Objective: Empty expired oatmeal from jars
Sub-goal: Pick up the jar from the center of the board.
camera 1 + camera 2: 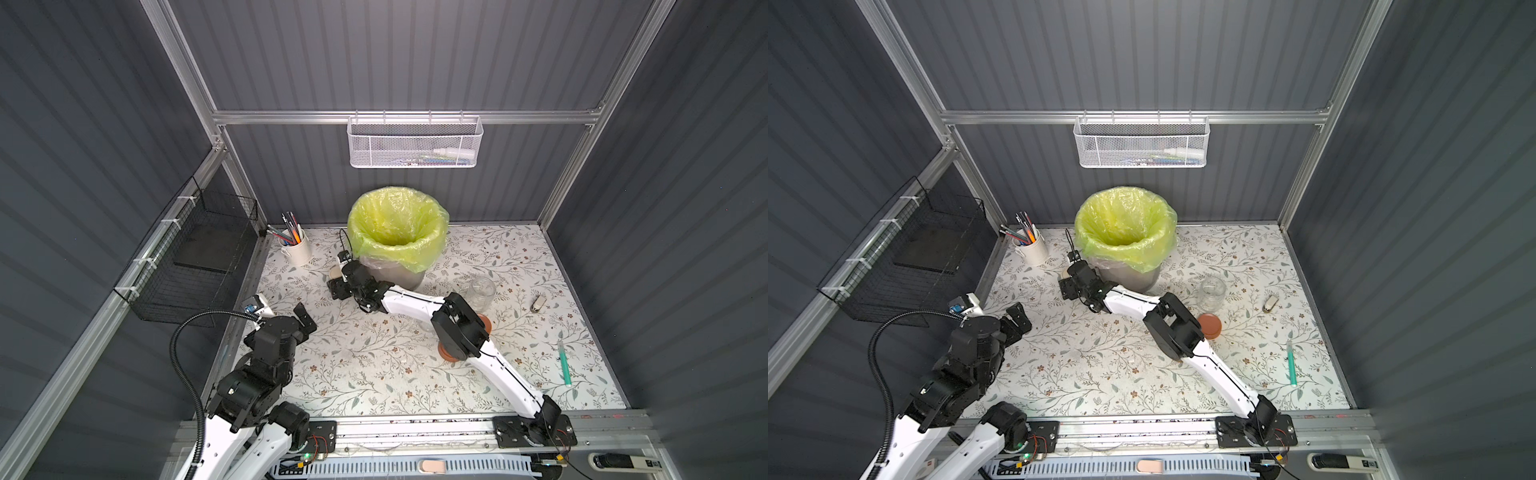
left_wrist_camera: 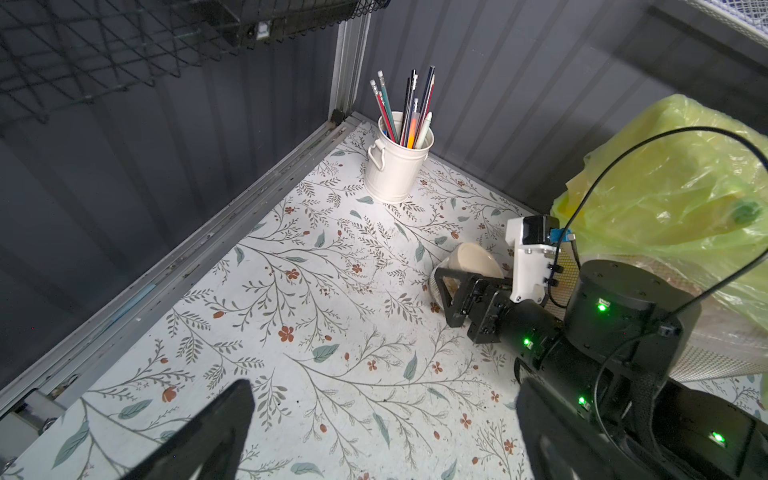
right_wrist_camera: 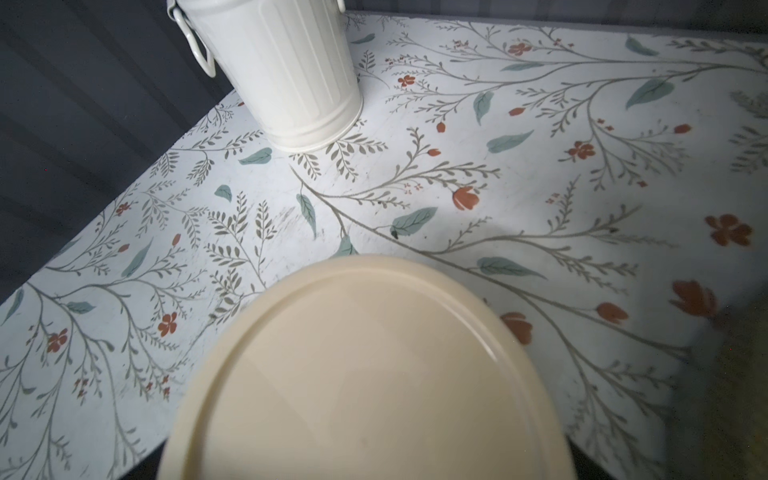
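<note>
cream-lidded jar is seen tilted just beside the grey bin, right gripper set around it, clamped or not can't be told. left gripper is spread wide. glass is probably slick and breakable, so it's best gripped round the body, lid kept free.

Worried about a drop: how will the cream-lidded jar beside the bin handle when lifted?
The cream-lidded jar is tilted over, so its round body would likely roll if nudged. Its smooth glass may slip in the right gripper, whose jaws straddle it. Being glass, a fall could break it.
</note>
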`<control>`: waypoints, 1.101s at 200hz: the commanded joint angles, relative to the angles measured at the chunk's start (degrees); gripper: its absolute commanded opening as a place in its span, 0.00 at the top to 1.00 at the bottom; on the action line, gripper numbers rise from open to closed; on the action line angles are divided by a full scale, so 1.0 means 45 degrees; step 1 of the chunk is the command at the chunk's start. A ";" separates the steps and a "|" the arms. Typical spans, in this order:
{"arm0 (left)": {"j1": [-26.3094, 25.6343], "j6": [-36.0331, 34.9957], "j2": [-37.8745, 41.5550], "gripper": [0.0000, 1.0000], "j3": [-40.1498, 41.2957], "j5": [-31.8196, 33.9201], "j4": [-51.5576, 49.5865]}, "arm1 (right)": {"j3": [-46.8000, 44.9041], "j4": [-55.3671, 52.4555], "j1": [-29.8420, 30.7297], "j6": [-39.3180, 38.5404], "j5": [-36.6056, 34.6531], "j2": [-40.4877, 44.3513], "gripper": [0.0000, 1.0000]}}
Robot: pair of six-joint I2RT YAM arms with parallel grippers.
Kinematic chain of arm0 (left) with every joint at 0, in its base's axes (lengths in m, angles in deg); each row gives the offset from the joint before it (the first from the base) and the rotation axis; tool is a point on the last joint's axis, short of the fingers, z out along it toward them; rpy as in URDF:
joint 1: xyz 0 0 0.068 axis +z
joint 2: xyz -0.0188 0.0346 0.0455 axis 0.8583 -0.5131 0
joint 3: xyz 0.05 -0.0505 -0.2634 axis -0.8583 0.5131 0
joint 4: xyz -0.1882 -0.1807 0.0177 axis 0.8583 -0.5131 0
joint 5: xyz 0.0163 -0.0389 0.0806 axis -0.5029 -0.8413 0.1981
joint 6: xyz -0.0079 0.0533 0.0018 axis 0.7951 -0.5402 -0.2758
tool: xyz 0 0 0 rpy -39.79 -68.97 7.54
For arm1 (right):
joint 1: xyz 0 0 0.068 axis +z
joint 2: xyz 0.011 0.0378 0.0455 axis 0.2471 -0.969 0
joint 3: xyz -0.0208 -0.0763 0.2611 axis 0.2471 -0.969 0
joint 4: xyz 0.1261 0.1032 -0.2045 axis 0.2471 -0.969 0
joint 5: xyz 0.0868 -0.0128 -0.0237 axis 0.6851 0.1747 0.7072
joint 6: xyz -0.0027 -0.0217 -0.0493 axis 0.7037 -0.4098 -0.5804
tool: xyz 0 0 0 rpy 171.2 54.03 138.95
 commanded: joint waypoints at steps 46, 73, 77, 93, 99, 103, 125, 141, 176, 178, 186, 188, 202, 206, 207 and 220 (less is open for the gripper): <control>0.0048 -0.1911 0.0139 0.00 -0.0360 -0.0443 0.0491 | -0.3492 0.1093 0.0771 -0.0183 0.0432 0.3738 0.36; 0.0048 -0.2388 0.0187 0.00 -0.0224 -0.0893 0.1017 | -0.5231 0.1213 0.1073 0.0327 0.0409 0.5254 0.37; 0.0048 -0.2369 0.0213 0.00 -0.0210 -0.0966 0.1087 | -0.5467 0.1202 0.1122 0.0390 0.0396 0.5455 0.37; 0.0048 -0.2421 0.0184 0.00 -0.0314 -0.1534 0.1171 | -0.6462 0.1137 0.1298 0.0550 0.0204 0.6311 0.37; 0.0048 -0.2453 0.0137 0.00 -0.0391 -0.1795 0.1170 | -0.6844 0.1124 0.1354 0.0604 0.0113 0.6640 0.37; 0.0048 -0.2505 0.0084 0.00 -0.0428 -0.1962 0.1198 | -0.7106 0.1115 0.1398 0.0646 0.0052 0.6830 0.37; 0.0048 -0.2946 -0.0016 0.00 -0.0373 -0.3180 0.1687 | -0.8593 0.1067 0.1590 0.0953 -0.0119 0.8192 0.37; 0.0048 -0.3340 -0.0049 0.00 -0.0217 -0.4366 0.2241 | -0.9560 0.0731 0.1721 0.1264 -0.0387 0.9304 0.37; 0.0048 -0.3696 -0.0282 0.00 -0.0166 -0.7034 0.2949 | -1.1636 0.0054 0.2088 0.1652 -0.1074 1.1753 0.38; 0.0048 -0.3724 -0.0309 0.00 -0.0152 -0.7194 0.2995 | -1.1719 -0.0035 0.2109 0.1667 -0.1116 1.1882 0.38; 0.0048 -0.3787 -0.0395 0.00 -0.0195 -0.7672 0.3047 | -1.2024 -0.0328 0.2152 0.1781 -0.1252 1.2361 0.38; 0.0048 -0.3806 -0.0406 0.00 -0.0203 -0.7749 0.3049 | -1.2124 -0.0369 0.2144 0.1821 -0.1283 1.2488 0.38; 0.0048 -0.3932 -0.0538 0.00 -0.0244 -0.8450 0.3222 | -1.2819 -0.0700 0.2162 0.2083 -0.1457 1.3379 0.38; 0.0048 -0.3966 -0.0558 0.00 -0.0216 -0.8636 0.3336 | -1.3014 -0.0807 0.2173 0.2199 -0.1536 1.3647 0.38; 0.0048 -0.3967 -0.0568 0.00 -0.0201 -0.8674 0.3359 | -1.3061 -0.0833 0.2174 0.2225 -0.1574 1.3717 0.38; 0.0048 -0.3968 -0.0644 0.00 -0.0047 -0.9318 0.3863 | -1.3645 -0.1245 0.2169 0.2509 -0.1888 1.4698 0.38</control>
